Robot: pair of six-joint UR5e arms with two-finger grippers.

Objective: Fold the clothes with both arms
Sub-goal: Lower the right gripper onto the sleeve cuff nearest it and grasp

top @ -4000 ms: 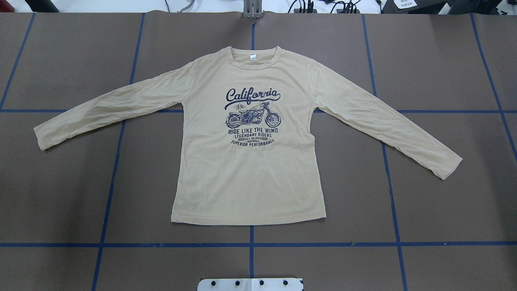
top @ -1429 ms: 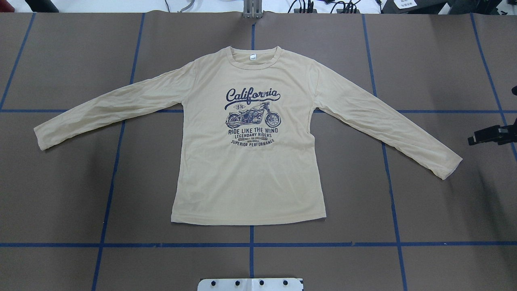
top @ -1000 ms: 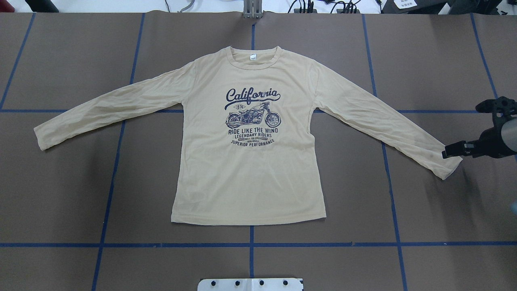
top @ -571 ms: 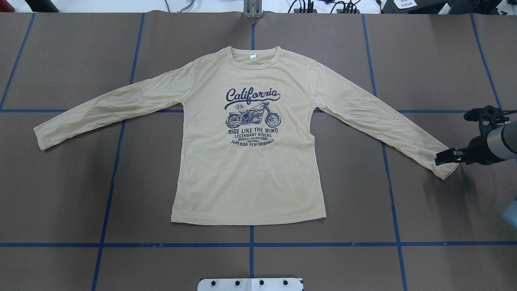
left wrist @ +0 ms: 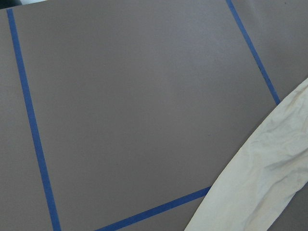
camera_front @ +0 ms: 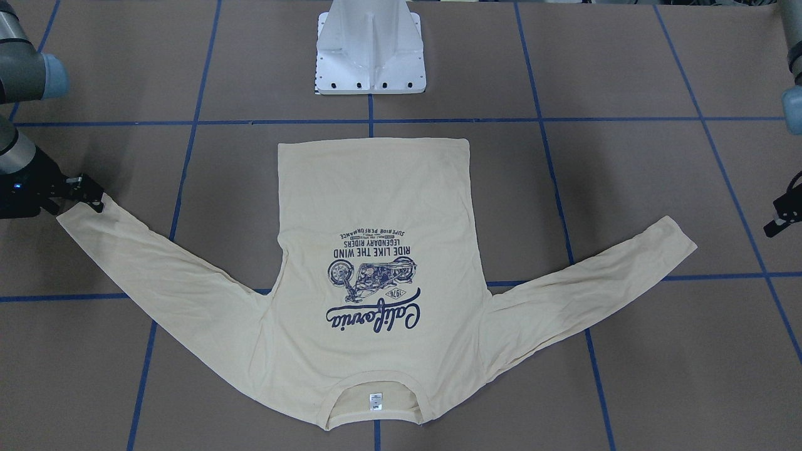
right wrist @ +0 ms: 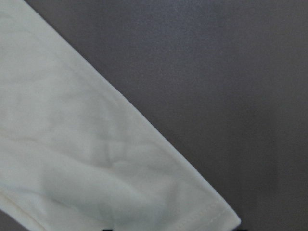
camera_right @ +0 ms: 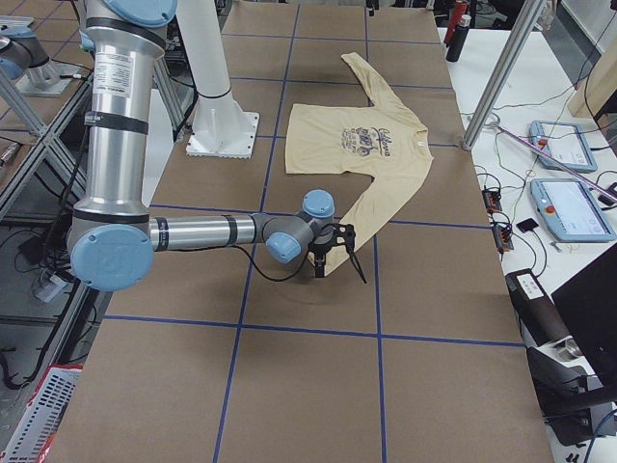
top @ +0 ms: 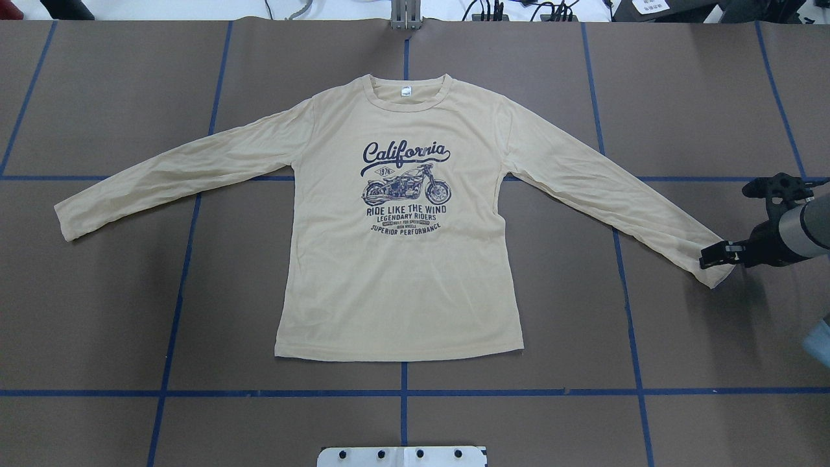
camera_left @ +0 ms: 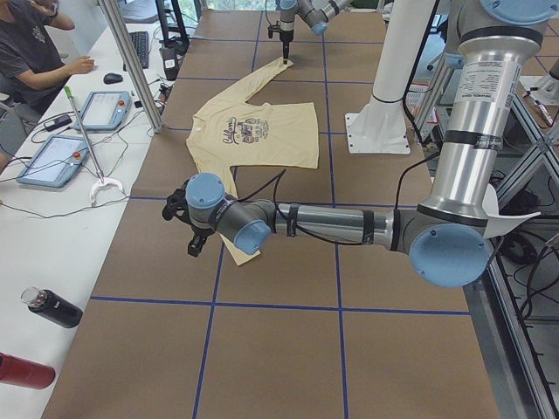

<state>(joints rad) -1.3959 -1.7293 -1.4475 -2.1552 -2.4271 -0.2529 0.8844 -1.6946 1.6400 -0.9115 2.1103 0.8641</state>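
Observation:
The clothes are one cream long-sleeved T-shirt [top: 399,279] lying flat and print-up, with both sleeves spread out. My right gripper [top: 707,257] sits low at the right sleeve's cuff [top: 716,275], also seen in the front view [camera_front: 93,199]. The right wrist view shows that cuff [right wrist: 192,207] with dark fingertips set apart at the bottom edge, so it looks open. My left gripper [camera_front: 777,219] hovers beyond the left cuff [camera_front: 683,241], outside the overhead view; I cannot tell its state. The left wrist view shows the left sleeve [left wrist: 260,192].
The brown table carries a grid of blue tape lines [top: 403,392]. The white pedestal base [camera_front: 371,56] stands near the shirt's hem. A side table with tablets [camera_left: 65,161], a metal post [camera_left: 131,65], bottles [camera_left: 52,307] and a seated person lies beyond the far edge.
My right arm came in from the right edge and moved left and down onto the right cuff. The shirt has not shifted.

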